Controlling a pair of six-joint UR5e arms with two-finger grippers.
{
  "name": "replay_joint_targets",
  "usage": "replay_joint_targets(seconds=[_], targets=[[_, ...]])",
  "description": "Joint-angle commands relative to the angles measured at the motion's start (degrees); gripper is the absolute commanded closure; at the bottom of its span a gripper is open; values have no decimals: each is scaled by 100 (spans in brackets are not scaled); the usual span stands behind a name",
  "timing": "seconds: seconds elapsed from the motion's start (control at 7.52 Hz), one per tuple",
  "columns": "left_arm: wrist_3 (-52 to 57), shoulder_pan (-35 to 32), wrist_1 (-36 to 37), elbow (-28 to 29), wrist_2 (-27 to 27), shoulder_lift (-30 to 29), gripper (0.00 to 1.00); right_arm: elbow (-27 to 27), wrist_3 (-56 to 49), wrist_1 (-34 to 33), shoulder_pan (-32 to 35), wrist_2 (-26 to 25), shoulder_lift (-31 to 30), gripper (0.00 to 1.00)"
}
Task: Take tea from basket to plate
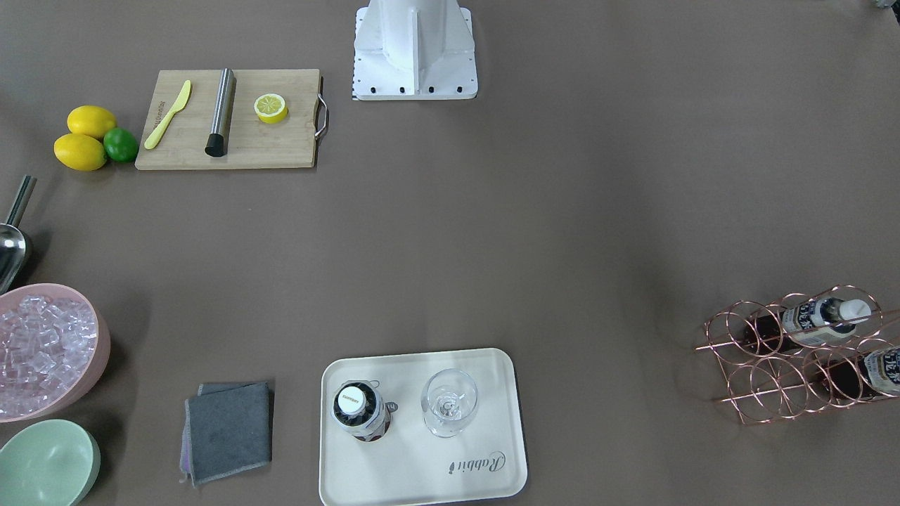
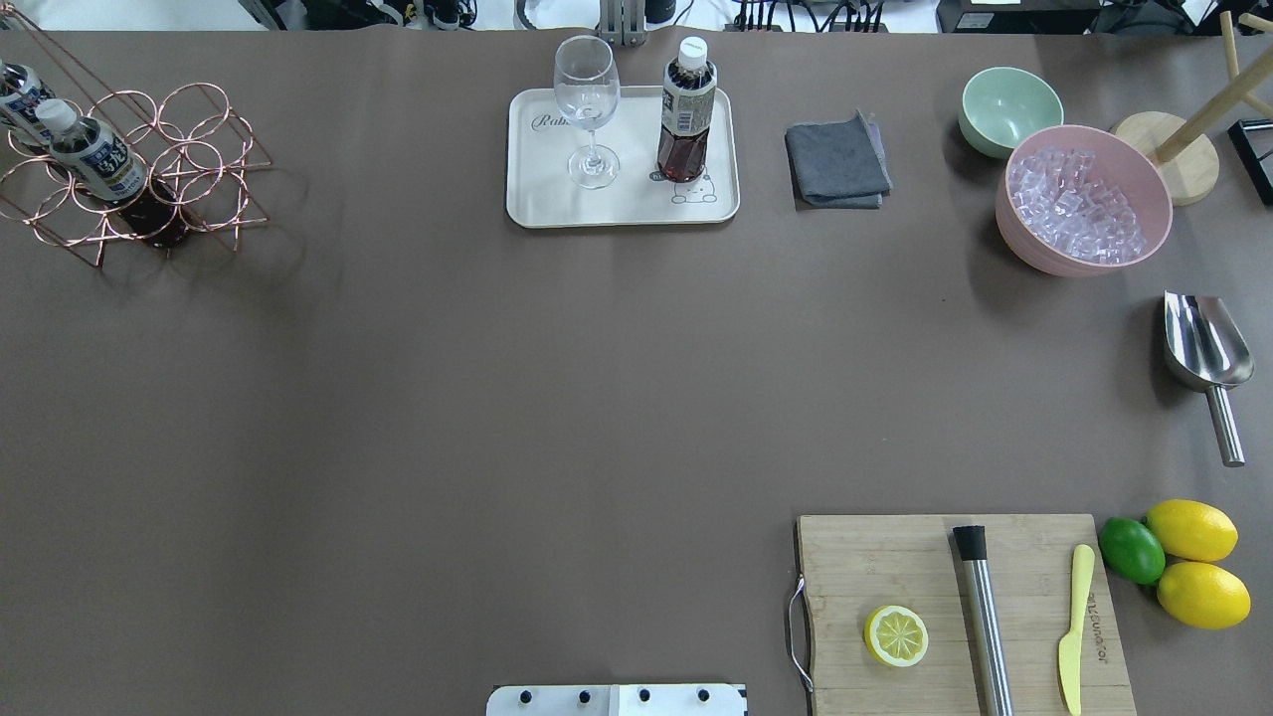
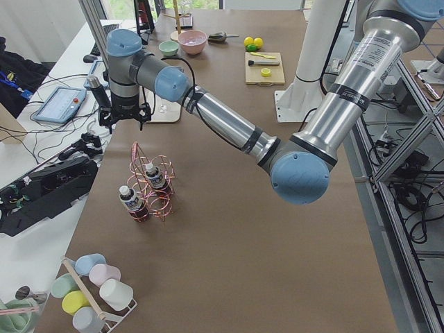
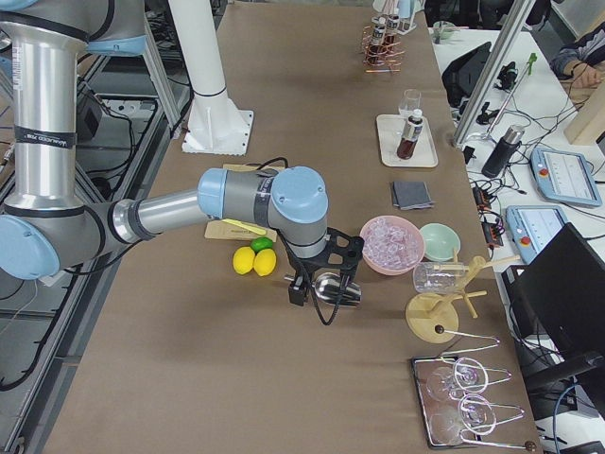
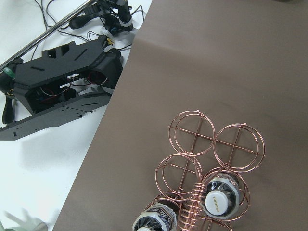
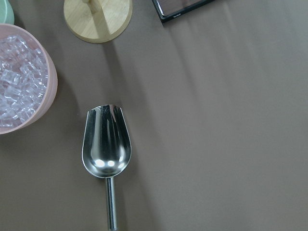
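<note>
Exterior left, left gripper [image 3: 125, 123]: held above basket [image 3: 152, 191], somewhat aside; fully open.
Right gripper [image 4: 321, 288]: fully open.
Tea [image 2: 685, 119]: set on plate [image 2: 627, 204].

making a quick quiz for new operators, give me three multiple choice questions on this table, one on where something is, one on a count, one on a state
1. Where is the bottle that is out of the wire basket?
A on the cutting board
B on the tray, beside the glass
C in the pink bowl

2. How many bottles are in the basket?
A four
B one
C two

3. How is the bottle on the tray?
A upright, cap on
B lying on its side
C upright, cap off

Answers:
1 B, the overhead view shows it standing on the tray next to the glass.
2 C, two white-capped bottles sit in the rings.
3 A, it stands straight with its white cap in place.
</note>
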Motion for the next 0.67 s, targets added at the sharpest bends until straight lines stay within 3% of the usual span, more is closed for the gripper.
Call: replay_joint_targets(seconds=[0.0, 0.13, 0.4, 0.53], targets=[[-3198, -4, -25, -363, -4, 449, 2, 30, 1, -101, -422, -224, -43, 0], [-4057, -12, 10, -329, 14, 581, 2, -5, 70, -83, -513, -427, -34, 0], [-4781, -143, 45, -328, 14, 1064, 2, -23, 263, -83, -1188, -629, 1, 0], [-4951, -170, 2, -346, 5, 1387, 2, -49, 447, -22, -1217, -622, 19, 0]])
